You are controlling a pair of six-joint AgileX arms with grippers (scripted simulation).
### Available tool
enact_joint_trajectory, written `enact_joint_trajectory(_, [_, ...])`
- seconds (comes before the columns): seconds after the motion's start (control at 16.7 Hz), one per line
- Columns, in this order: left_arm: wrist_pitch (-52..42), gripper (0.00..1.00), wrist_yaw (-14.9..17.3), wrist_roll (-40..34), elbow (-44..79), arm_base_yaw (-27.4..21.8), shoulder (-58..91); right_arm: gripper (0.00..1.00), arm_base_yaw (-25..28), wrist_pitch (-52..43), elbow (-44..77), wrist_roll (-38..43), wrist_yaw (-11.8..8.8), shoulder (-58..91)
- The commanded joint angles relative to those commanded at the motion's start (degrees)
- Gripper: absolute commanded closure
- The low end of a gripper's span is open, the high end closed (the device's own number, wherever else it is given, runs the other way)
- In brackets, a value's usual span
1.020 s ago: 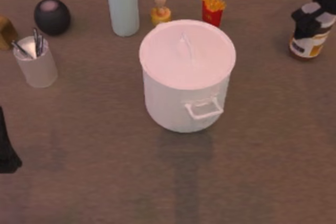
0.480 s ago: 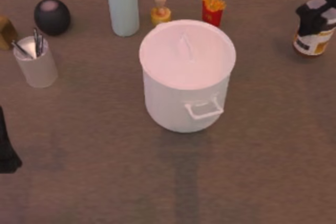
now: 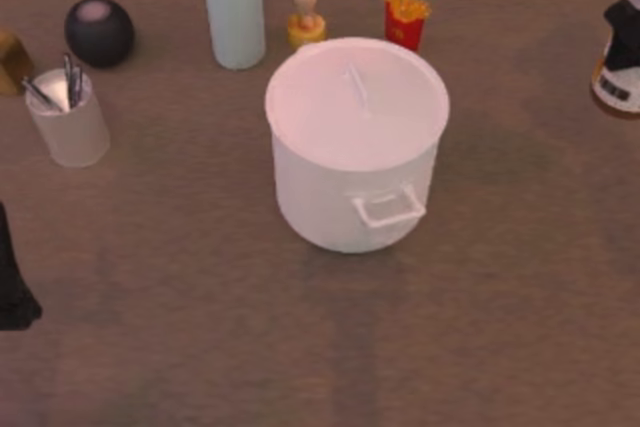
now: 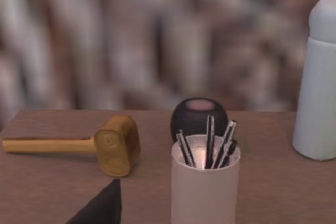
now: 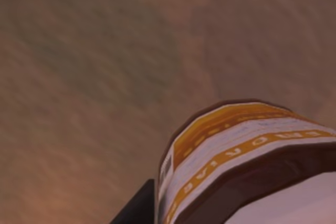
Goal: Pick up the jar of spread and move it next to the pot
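Brown tabletop [image 3: 500,327] carries the pot [image 3: 355,147] at its centre. Well apart, at the top view's right edge, the right gripper [image 3: 625,32] clasps the jar of spread [image 3: 618,82]. Left gripper [image 3: 12,282] sits parked at the left edge; whether it is open or closed cannot be told.

The small dark-brown jar of spread with the white-and-orange label [image 3: 620,72] is cut off by the top view's right edge, and the dark right tool [image 3: 624,25] covers its top, so the grip cannot be judged. The left tool [image 3: 14,282] shows only as a black sliver at the left edge. The yellow wooden mallet [image 3: 10,60] is mostly out of frame there.
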Motion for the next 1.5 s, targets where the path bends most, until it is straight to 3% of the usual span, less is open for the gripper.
enact_joint_trajectory(0.42, [0.0, 0.0, 0.0, 0.0, 0.0, 0.0, 0.0, 1.0, -0.18, 0.03, -1.96, 0.19, -0.02, -1.99])
enact_joint_trajectory(0.6, [0.0, 0.0, 0.0, 0.0, 0.0, 0.0, 0.0, 1.0, 1.52, 1.49, -3.77, 4.06, 1.2, -2.57])
enact_joint_trajectory(0.78, [0.0, 0.0, 0.0, 0.0, 0.0, 0.0, 0.0, 1.0, 4.68, 4.46, -7.98, 13.39, 3.95, -3.8])
enact_joint_trajectory(1.2, [0.0, 0.0, 0.0, 0.0, 0.0, 0.0, 0.0, 1.0, 14.24, 14.33, -21.78, 44.65, 12.38, -8.99])
enact_joint_trajectory(1.5, [0.0, 0.0, 0.0, 0.0, 0.0, 0.0, 0.0, 1.0, 17.82, 18.15, -27.14, 53.06, 15.42, -11.34])
